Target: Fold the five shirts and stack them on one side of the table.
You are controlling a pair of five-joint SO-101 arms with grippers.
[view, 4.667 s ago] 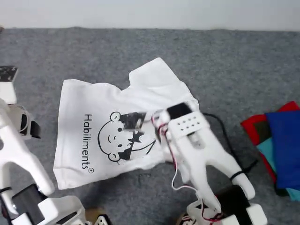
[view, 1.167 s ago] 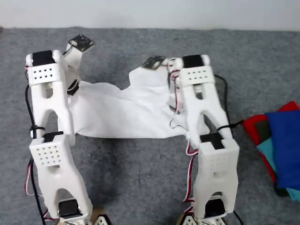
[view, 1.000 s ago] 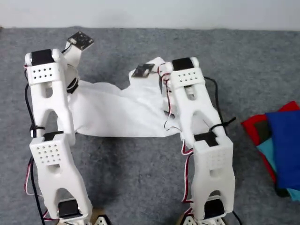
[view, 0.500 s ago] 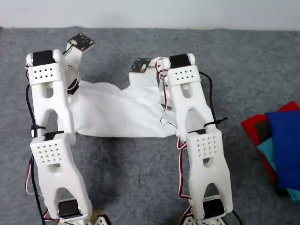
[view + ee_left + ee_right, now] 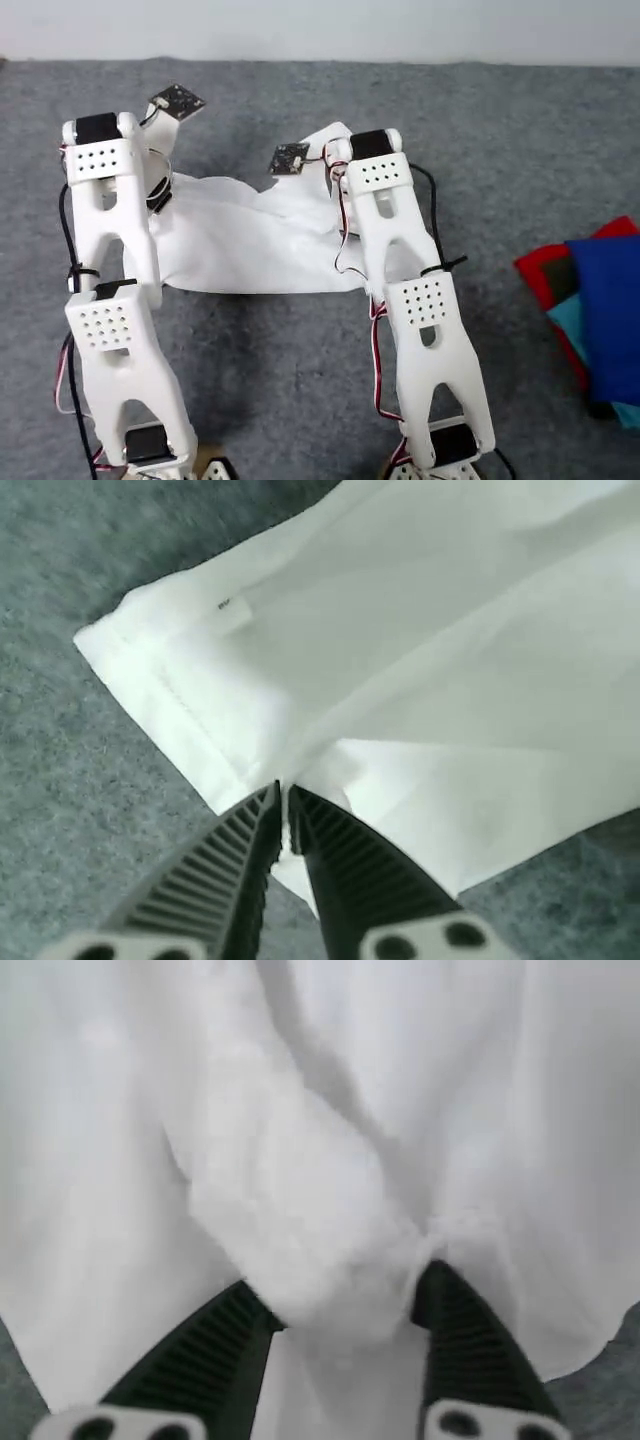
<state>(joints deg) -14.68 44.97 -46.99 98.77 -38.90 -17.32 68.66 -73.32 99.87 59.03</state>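
Fingers (image 5: 235, 855) of the left gripper (image 5: 283, 792) are drawn almost together, nipping a thin hem corner of the white shirt (image 5: 250, 235) between their ribbed inner faces. In the high view the left arm (image 5: 110, 230) stands along the 9 o'clock side of the grey table (image 5: 520, 140), and its wrist end is bent down over the shirt's 9 o'clock edge. The shirt lies doubled over as a broad band on the table, a little toward 11 o'clock from the middle. Its folded lower edge runs straight from one arm to the other, and one sleeve pokes out toward 12 o'clock. In the left wrist view a small label shows on the cloth near the hem, and grey table lies just beyond the corner. The right arm (image 5: 400, 250) rises from 6 o'clock and reaches over the shirt's 3 o'clock end. The right gripper (image 5: 340, 1290) has its fingers (image 5: 215, 1345) set moderately apart, with a thick, rumpled bunch of the shirt's cloth lying between them but not yet held. At the table's 3 o'clock edge, well apart from the shirt and both arms, sits a stack of folded shirts (image 5: 600, 300), with blue uppermost and red and teal cloth showing at its edges.
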